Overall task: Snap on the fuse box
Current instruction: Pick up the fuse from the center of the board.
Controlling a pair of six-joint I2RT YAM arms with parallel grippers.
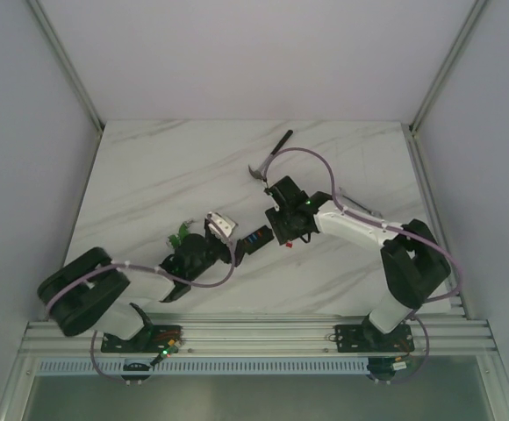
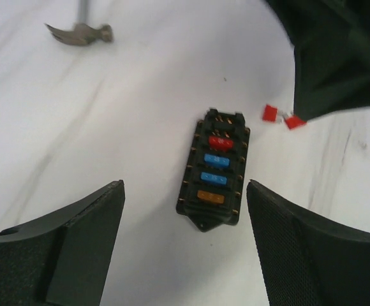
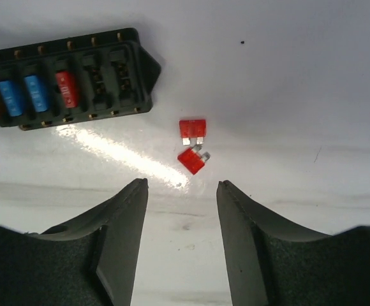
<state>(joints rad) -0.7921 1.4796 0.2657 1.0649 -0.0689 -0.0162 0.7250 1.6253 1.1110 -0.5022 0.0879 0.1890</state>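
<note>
Fuse box [image 2: 214,169] flat on desk [image 2: 108,127]. Left fingers [image 2: 76,242] released, spread wide, near fuse box, no contact. Right fingers [image 3: 118,242] released, empty; two loose red fuses [image 3: 192,127] just beside fuse box

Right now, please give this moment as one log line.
fuse box: flat, ungripped | left claw: open | right claw: open near red fuses

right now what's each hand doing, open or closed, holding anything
Left hand: open, holding nothing; fuse box in front of it.
Right hand: open, holding nothing; two red fuses in front of it.
</note>
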